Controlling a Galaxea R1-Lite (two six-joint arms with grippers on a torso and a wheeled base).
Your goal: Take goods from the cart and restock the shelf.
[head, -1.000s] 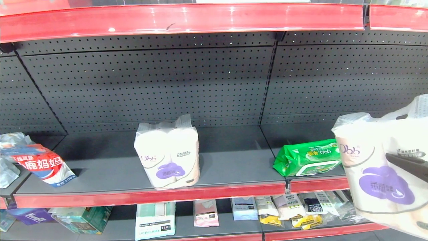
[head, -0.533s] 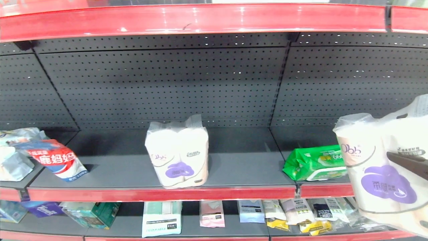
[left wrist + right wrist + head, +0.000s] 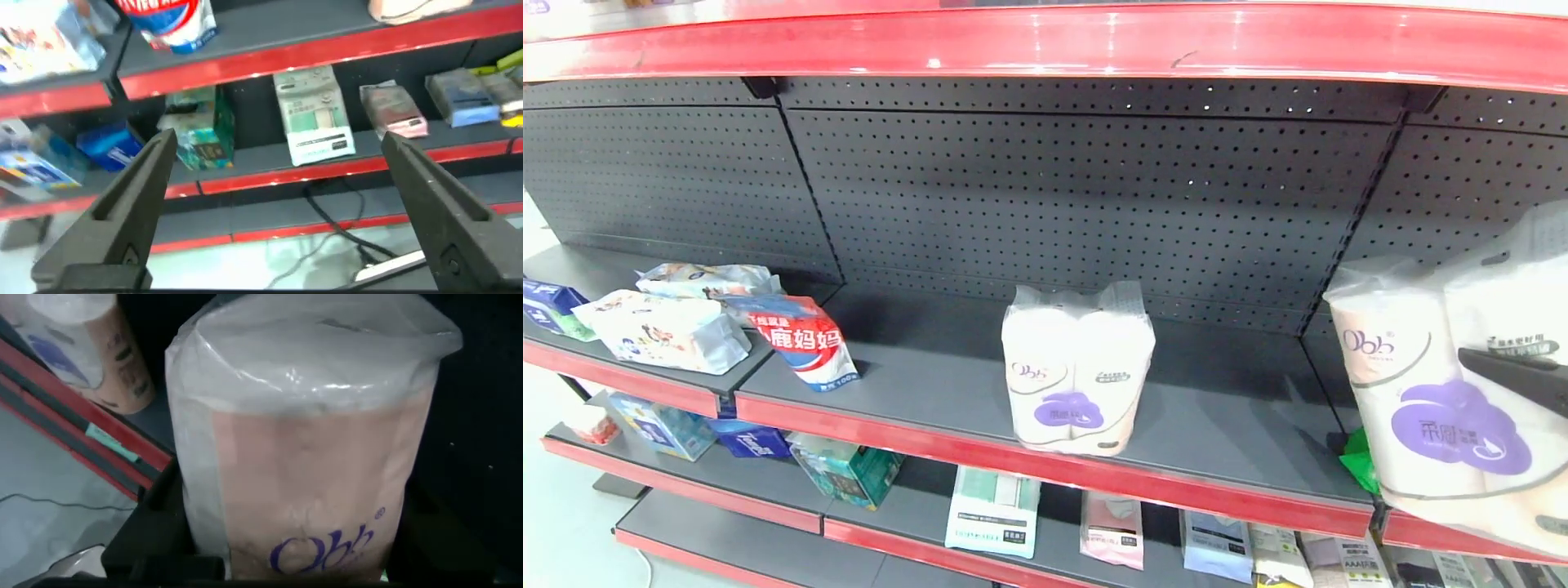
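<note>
A white toilet paper pack with a purple label [image 3: 1078, 371] stands upright on the grey middle shelf [image 3: 915, 376]. To its right and nearer to me, a second, same-looking pack [image 3: 1437, 392] hangs in front of the shelf edge. My right gripper [image 3: 298, 539] is shut on it, and a dark finger [image 3: 1515, 377] lies across its front. That held pack [image 3: 302, 449] is seen from close up, with the shelf pack [image 3: 90, 351] beyond it. My left gripper [image 3: 282, 237] is open with nothing in it, low before the bottom shelves.
A red-and-white bag [image 3: 805, 343] and white packets [image 3: 666, 331] lie at the shelf's left. Green wipes [image 3: 1357, 461] peek out behind the held pack. Boxes and flat packets [image 3: 992, 510] fill the lower shelf. A red-edged shelf [image 3: 1045, 41] runs overhead. Cables [image 3: 343, 237] lie on the floor.
The head camera has swung left, so the shelf and its goods slid right in the picture. The held pack keeps its place at the right edge, still gripped.
</note>
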